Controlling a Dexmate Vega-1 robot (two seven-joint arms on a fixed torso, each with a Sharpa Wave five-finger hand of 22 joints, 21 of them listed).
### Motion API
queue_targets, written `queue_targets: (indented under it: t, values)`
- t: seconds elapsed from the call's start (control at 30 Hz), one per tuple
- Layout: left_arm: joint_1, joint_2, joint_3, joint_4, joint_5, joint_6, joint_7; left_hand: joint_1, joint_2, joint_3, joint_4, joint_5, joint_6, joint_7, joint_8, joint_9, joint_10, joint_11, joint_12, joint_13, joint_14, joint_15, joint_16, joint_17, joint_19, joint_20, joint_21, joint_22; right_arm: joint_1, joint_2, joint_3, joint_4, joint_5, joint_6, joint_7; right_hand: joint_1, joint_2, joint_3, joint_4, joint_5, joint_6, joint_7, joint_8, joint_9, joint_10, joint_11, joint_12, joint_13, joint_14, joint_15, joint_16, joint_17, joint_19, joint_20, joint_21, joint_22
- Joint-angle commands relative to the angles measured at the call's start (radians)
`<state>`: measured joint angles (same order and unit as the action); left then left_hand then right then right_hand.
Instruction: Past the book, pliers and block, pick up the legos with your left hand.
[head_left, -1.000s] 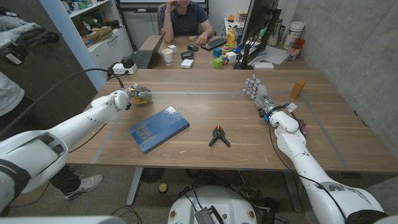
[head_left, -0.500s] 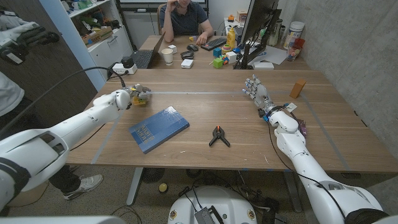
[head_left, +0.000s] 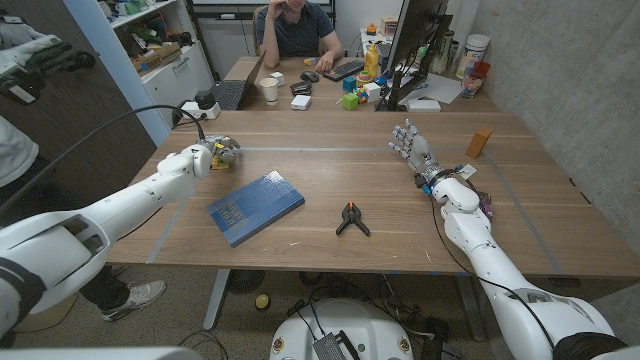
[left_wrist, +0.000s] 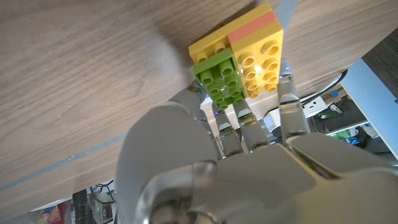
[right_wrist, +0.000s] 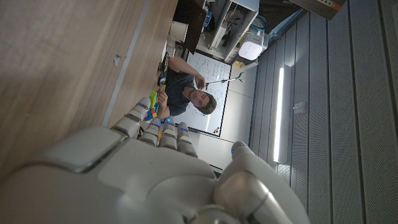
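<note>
Left wrist view: fingers (left_wrist: 249, 127) are curling against the legos (left_wrist: 239, 59), apparently pinching them at the table's far left. The left hand (head_left: 205, 158) should be squeezing firmly before lifting. The right hand (head_left: 410, 143) is standing spread, holding nothing.

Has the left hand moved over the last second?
Yes, slightly. In the head view the left hand with the legos has shifted a little farther from the blue book.
</note>
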<state>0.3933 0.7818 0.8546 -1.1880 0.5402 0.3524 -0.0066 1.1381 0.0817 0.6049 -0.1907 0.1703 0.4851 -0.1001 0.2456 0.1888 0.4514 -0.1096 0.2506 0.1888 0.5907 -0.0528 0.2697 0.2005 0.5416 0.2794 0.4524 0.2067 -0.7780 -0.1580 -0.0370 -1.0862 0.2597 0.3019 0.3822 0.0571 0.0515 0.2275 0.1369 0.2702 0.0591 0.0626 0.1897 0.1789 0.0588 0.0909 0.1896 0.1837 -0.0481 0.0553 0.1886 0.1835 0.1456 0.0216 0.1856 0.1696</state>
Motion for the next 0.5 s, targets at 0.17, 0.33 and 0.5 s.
queue_targets:
  t: [0.17, 0.33, 0.5]
  values:
    - [0.039, 0.008, -0.014, -0.073, 0.076, 0.081, 0.078, 0.099, 0.033, -0.008, 0.009, 0.003, 0.127, 0.031, 0.027, 0.005, 0.088, -0.01, 0.016, 0.002, 0.08, -0.17, 0.011, 0.0, 0.374, -0.385, 0.054, 0.014, -0.01, -0.003, 0.004, -0.014, 0.001, 0.001, -0.001, -0.009, 0.004, -0.004, 0.0, 0.008, 0.008, 0.002, 0.007, 0.004, 0.006, 0.002, 0.007, 0.005, 0.004, 0.004, 0.006, 0.005, 0.011, 0.0, 0.01, 0.002]
    - [0.049, 0.014, -0.028, -0.092, 0.077, 0.092, 0.084, 0.104, 0.035, -0.008, 0.014, 0.002, 0.162, 0.039, 0.034, 0.005, 0.09, -0.007, 0.011, 0.002, 0.085, -0.17, 0.006, 0.0, 0.37, -0.386, 0.062, 0.016, -0.01, -0.002, 0.002, -0.015, 0.001, 0.001, -0.001, -0.009, 0.004, -0.005, 0.001, 0.009, 0.008, 0.003, 0.007, 0.004, 0.006, 0.002, 0.007, 0.005, 0.004, 0.003, 0.006, 0.005, 0.011, 0.0, 0.01, 0.002]
    - [0.062, 0.02, -0.045, -0.115, 0.076, 0.11, 0.095, 0.105, 0.036, -0.01, 0.019, 0.001, 0.188, 0.044, 0.036, 0.006, 0.113, -0.003, 0.013, 0.002, 0.104, -0.172, 0.005, -0.001, 0.381, -0.392, 0.078, 0.018, -0.011, -0.002, 0.001, -0.015, 0.0, 0.003, -0.003, -0.009, 0.004, -0.006, 0.0, 0.01, 0.008, 0.003, 0.007, 0.004, 0.006, 0.002, 0.007, 0.005, 0.004, 0.003, 0.006, 0.005, 0.011, -0.001, 0.01, 0.002]
